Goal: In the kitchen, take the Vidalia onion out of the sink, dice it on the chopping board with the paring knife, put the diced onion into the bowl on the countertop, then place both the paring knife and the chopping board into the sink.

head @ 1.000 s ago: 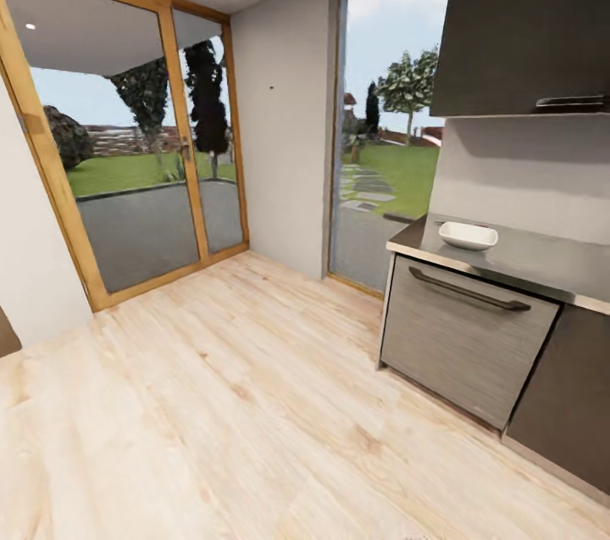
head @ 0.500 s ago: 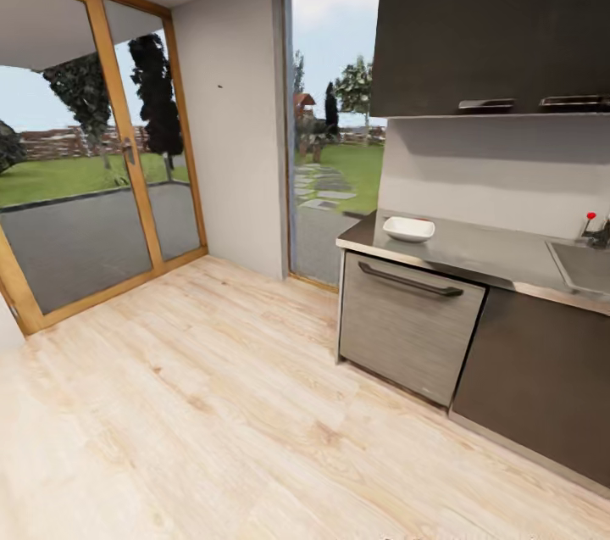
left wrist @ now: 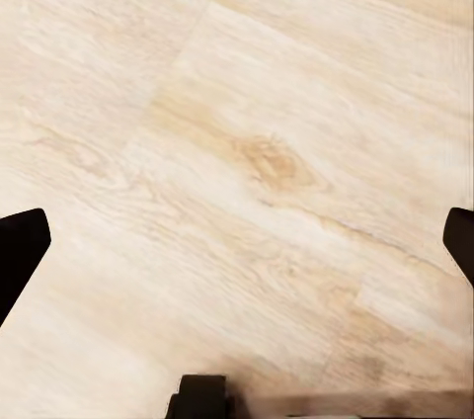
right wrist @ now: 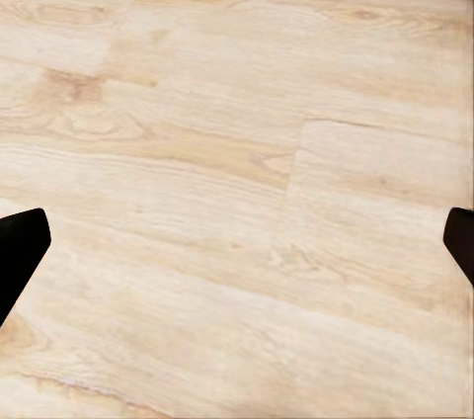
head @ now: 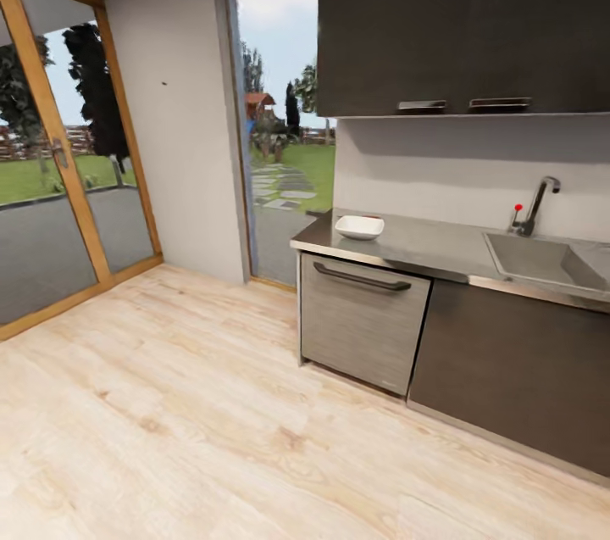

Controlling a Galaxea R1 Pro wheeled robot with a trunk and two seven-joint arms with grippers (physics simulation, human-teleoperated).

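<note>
Kitchen swings into my view.
The sink point(head: 542, 262) now shows beyond the bowl point(head: 359, 226); both my claws point(left wrist: 237, 241) point(right wrist: 237, 241) hang spread, empty.

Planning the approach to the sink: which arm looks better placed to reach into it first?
Probably the right. In the head view the sink lies far right on the countertop, beyond the bowl. Both grippers, left gripper and right gripper, hang open and empty over the wooden floor, so neither is committed.

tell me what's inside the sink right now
From the head view the sink shows only bare grey basin floor, with the tap behind it. Its near inner wall and right end are hidden, so an onion there can't be ruled out.
</note>
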